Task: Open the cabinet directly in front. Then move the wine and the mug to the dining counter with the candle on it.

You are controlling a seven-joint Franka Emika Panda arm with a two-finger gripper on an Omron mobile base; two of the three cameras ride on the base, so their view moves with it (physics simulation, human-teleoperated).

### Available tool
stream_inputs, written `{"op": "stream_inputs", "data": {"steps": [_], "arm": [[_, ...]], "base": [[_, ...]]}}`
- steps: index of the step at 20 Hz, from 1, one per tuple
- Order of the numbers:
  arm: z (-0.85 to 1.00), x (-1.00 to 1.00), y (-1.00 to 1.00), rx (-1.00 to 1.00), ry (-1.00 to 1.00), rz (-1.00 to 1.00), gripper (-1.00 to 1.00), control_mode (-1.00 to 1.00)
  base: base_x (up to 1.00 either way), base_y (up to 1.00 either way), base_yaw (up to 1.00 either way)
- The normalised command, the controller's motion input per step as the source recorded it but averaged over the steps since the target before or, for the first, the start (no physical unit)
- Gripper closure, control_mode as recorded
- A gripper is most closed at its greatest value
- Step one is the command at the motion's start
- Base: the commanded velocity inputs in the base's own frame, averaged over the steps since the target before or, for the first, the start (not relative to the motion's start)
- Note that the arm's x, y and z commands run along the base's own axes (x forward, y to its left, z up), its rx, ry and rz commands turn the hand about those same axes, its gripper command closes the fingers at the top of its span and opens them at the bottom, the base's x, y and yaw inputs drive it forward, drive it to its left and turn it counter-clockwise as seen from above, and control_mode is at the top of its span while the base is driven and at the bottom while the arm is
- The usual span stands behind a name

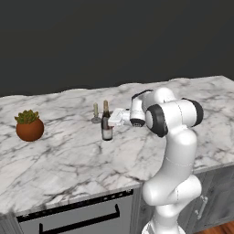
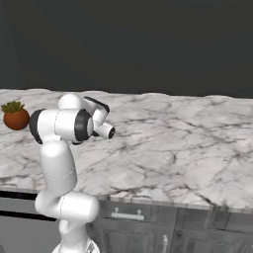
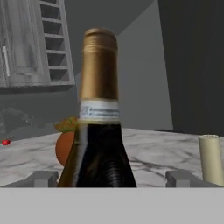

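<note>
The wine (image 1: 107,125) stands upright on the white marble dining counter (image 1: 68,155), just right of the pale candle (image 1: 95,112). My gripper (image 1: 113,119) reaches in from the bottle's right at neck height. In the hand view the wine (image 3: 99,131) sits close between my fingertips (image 3: 43,178), with the gripper (image 3: 113,178) open and a clear gap on the right side. The candle (image 3: 211,159) shows at the right edge. A grey wall cabinet (image 3: 22,43) hangs far off at top left. Below it is a tiny red thing (image 3: 5,142), too small to identify.
A potted plant (image 1: 29,127) in a round terracotta pot stands at the counter's left, also behind the bottle (image 3: 65,144) and at the left edge (image 2: 16,116). The marble (image 2: 173,143) stretches bare to the right. Below the front edge are a dishwasher (image 1: 73,215) and drawer fronts (image 2: 128,215).
</note>
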Motion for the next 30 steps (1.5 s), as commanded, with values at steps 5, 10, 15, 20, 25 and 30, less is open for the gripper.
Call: {"op": "stream_inputs", "data": {"steps": [5,10,15,20,25,30], "arm": [[0.4,-0.07,0.0,0.0,-0.02,0.0,-1.0,-1.0],[0.85,-0.1,0.0,0.0,-0.02,0.0,-1.0,-1.0],[0.99,-0.23,0.0,0.0,-0.01,0.0,-1.0,-1.0],[0.98,-0.69,-0.17,0.0,0.0,-0.02,-1.0,-1.0],[0.83,-1.0,-0.96,0.0,0.0,-0.05,-1.0,-1.0],[0.79,-1.0,-1.0,0.01,-0.01,-0.03,-1.0,-1.0]], "base": [[0.0,0.0,0.0],[0.0,0.0,0.0],[0.0,0.0,0.0],[0.0,0.0,0.0],[0.0,0.0,0.0],[0.0,0.0,0.0]]}}
